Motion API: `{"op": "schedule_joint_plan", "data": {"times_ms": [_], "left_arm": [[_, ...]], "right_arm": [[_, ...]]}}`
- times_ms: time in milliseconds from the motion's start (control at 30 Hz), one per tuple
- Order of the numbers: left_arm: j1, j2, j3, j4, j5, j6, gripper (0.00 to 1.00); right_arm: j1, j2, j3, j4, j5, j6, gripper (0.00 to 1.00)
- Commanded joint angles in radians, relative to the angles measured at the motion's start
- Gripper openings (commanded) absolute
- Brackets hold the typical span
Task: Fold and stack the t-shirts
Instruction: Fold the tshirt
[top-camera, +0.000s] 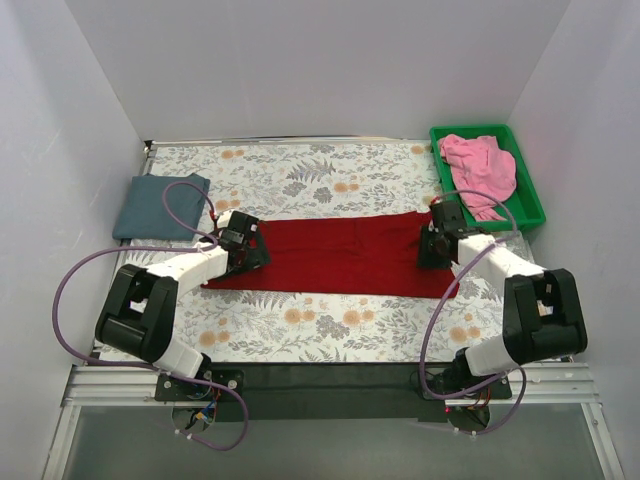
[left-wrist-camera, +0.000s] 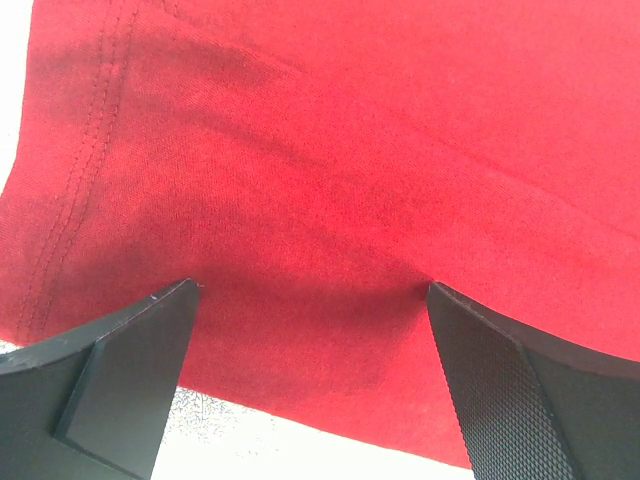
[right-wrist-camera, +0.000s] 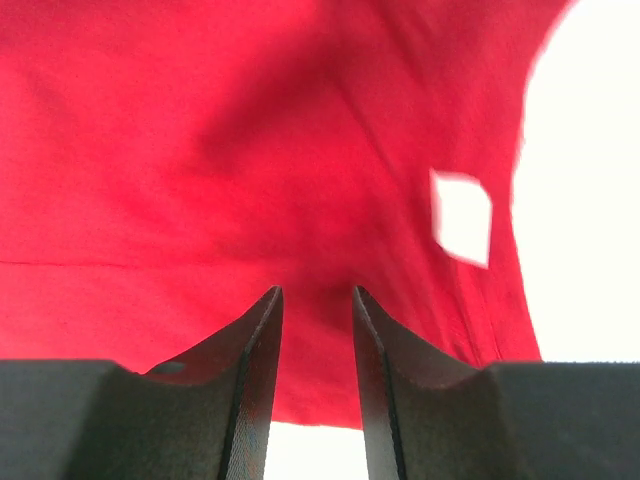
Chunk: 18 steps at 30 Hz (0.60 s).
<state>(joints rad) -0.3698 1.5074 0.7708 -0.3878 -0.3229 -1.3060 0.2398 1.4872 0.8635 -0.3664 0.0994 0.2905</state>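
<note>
My left pincer (left-wrist-camera: 311, 287) gapes wide at the dark red t-shirt's (top-camera: 340, 255) nine-o'clock end. My right pincer (right-wrist-camera: 316, 290), barely parted and empty, is at three o'clock, poised, I judge, for folding.

We have both arms stretched forward from their bases, elbows out and wrists turned in toward each other. Our left arm (top-camera: 185, 268) angles to the right with its wrist tipped low, and our left gripper (top-camera: 243, 243) has its jaws spread wide. Our right arm (top-camera: 495, 255) bends back to the left, and our right gripper (top-camera: 437, 240) points downward, its fingers (right-wrist-camera: 250, 380) parted by only a narrow gap.
</note>
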Motion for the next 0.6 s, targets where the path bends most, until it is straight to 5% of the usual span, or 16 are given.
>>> {"op": "schedule_joint_plan", "data": {"times_ms": [0, 300, 567], "left_arm": [[0.000, 0.033, 0.013, -0.052, -0.027, -0.021, 0.91], [0.032, 0.060, 0.013, -0.098, -0.036, -0.053, 0.91], [0.039, 0.033, 0.012, -0.079, -0.036, -0.045, 0.91]], "right_arm": [[-0.083, -0.096, -0.156, 0.044, -0.046, 0.077, 0.34], [-0.378, -0.255, -0.385, 0.063, -0.092, 0.171, 0.34], [-0.315, -0.295, -0.249, 0.171, -0.187, 0.085, 0.34]]}}
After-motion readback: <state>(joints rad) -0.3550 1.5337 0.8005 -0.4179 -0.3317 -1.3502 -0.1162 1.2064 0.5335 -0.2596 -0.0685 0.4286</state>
